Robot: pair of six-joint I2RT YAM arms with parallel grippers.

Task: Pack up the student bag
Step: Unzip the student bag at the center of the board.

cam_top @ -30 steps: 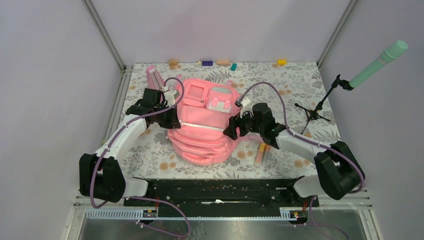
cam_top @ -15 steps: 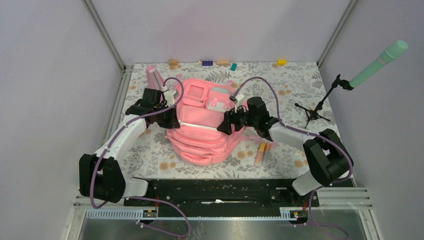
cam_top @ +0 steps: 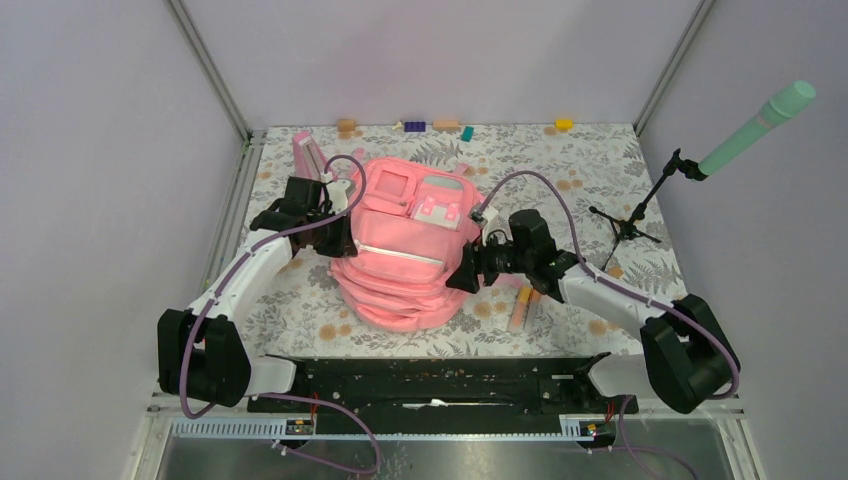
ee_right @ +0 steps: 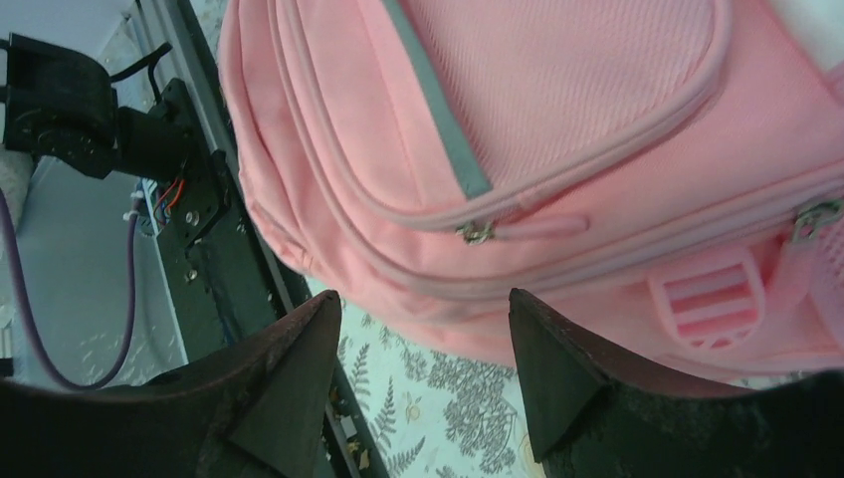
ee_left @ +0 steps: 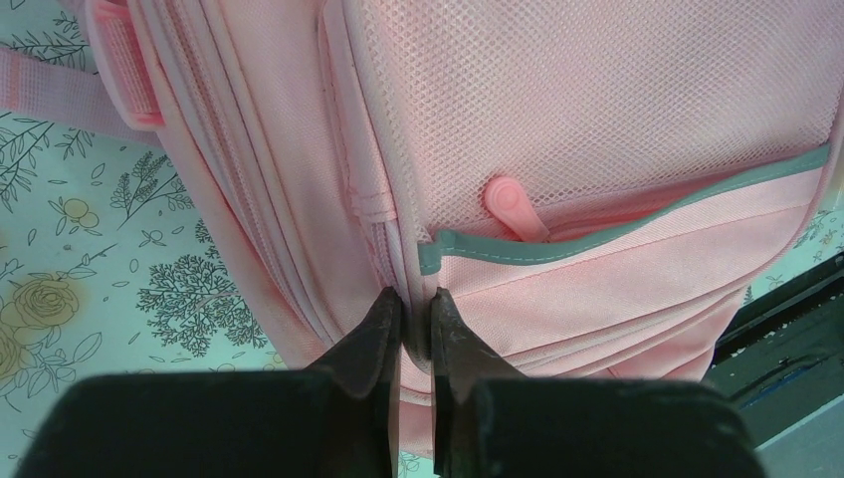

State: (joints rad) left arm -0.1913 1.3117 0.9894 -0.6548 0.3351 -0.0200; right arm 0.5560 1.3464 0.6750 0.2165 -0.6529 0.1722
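Large soft pink fabric student bag (cam_top: 405, 262) sits mid-table on the floral-print table cover (cam_top: 600, 170), slumped, front pockets up, between the two arms

Handling, my read: light and floppy with no stiffness, so it will sag and fold wherever it's lifted. Cloth is grippy rather than slippery, nothing fragile. Pinching a flat panel only drags fabric. Better holds are seams, piping, zip pulls and webbing straps. One arm should anchor while the other works a zip

Left gripper (ee_left: 409, 324): jaws almost closed, pinching a fold of the bag on the seam at its left side, just below the mesh pocket (ee_left: 617, 110) with grey trim. Pink rubber zip tab (ee_left: 510, 202) is near but not in the grip. Arm comes in from near-left, forearm low, wrist turned in at the bag. Looks like the anchor

Right gripper (ee_right: 423, 334): jaws wide apart, nothing between them, at the bag's right side. Can't tell if the tips touch the fabric. Metal zip slider (ee_right: 476, 232) sits just beyond the gap and is the likely target. Pink plastic buckle (ee_right: 709, 296) is beside it. Arm stretches from near-right, elbow out, wrist aimed left at the bag

Orange sticks (cam_top: 522, 305) lie just right of the bag, by the right forearm
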